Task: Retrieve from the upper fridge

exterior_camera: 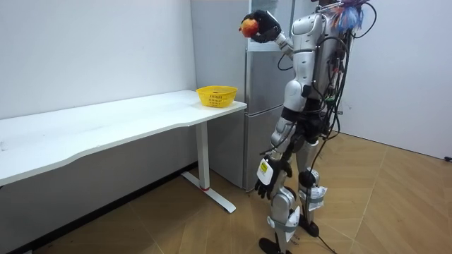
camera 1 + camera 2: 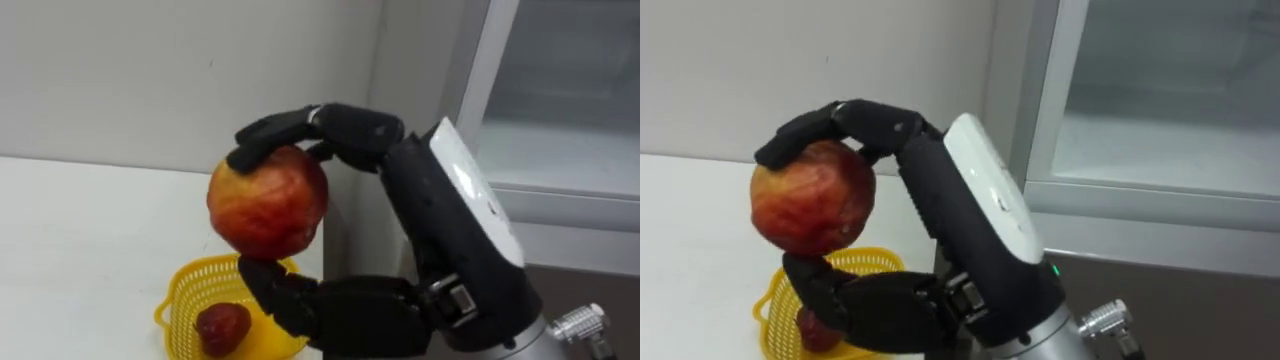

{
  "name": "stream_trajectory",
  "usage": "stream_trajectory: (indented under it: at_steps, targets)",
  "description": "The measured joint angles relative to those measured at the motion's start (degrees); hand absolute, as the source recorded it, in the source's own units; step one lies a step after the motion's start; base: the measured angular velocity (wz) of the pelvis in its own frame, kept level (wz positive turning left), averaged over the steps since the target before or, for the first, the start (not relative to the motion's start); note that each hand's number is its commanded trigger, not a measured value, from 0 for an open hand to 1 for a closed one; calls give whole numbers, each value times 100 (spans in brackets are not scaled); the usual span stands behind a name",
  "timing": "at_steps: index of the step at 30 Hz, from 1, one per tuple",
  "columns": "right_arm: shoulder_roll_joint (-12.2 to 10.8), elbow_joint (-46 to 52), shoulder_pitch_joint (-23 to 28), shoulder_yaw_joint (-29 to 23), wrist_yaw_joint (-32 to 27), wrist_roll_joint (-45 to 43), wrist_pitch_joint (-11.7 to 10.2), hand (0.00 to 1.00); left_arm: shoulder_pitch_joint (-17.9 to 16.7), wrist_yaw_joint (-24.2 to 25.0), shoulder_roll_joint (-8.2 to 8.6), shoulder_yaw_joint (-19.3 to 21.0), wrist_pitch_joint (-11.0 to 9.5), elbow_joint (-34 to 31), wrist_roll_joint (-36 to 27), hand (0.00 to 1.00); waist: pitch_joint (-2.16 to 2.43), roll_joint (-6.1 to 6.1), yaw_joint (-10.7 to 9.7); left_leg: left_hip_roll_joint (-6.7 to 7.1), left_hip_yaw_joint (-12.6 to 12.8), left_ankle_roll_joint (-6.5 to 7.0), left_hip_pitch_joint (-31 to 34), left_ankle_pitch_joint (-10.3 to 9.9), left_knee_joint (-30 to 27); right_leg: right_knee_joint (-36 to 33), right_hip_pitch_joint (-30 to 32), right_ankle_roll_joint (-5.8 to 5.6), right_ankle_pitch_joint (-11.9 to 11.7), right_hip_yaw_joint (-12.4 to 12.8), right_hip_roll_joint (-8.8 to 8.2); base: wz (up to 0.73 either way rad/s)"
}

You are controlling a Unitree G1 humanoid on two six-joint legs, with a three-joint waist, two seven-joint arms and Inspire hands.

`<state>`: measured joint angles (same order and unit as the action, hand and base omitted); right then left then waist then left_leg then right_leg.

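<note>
A red-and-yellow apple [image 2: 268, 203] is held aloft in the robot's right hand [image 2: 420, 210], fingers curled over its top and thumb pressed under it, arm bent upward before the silver fridge [image 1: 265, 77]. Below the fruit, a yellow basket [image 2: 185, 282] with a small red fruit [image 2: 222, 328] in it is seen at the white bench [image 2: 80, 240] corner, close to its edge. The left hand [image 1: 271, 176] is hung beside the thigh over bare wooden floor; it is fully open.
</note>
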<state>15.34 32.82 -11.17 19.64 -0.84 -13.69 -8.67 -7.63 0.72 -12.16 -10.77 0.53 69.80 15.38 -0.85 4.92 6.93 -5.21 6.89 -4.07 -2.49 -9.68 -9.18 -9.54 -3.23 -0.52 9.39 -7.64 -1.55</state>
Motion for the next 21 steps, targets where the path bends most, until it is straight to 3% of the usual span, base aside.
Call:
stream_trajectory:
  at_steps: [9,11,13,16,21]
  targets:
    - [36,-879,-119,2,150,-468,149,100,69,90,-34,-90,58,-10,56,0,26,63,30,9,-115,0,82,2,-35,41,17,4,-2,-111,-6,5]
    - [44,-1164,-263,2,140,-518,212,100,87,86,-48,-81,77,-10,50,0,13,95,70,10,-131,0,89,2,-38,43,4,4,-2,-134,-7,6]
    - [44,-1732,-469,-9,89,-557,230,100,126,81,-91,-81,82,-5,52,0,-28,172,91,17,-218,-1,79,2,-57,89,-76,4,-2,-204,-6,18]
    - [47,-2102,-470,-20,67,-879,306,100,124,73,-102,-53,85,-8,55,0,-14,231,163,19,-257,-2,111,1,-56,90,-73,3,-1,-256,-9,10]
    - [42,-2532,-726,-67,18,-1096,360,100,132,112,-46,74,203,-10,58,0,-19,222,240,24,-308,-2,127,2,-54,90,-83,2,0,-301,-14,5]
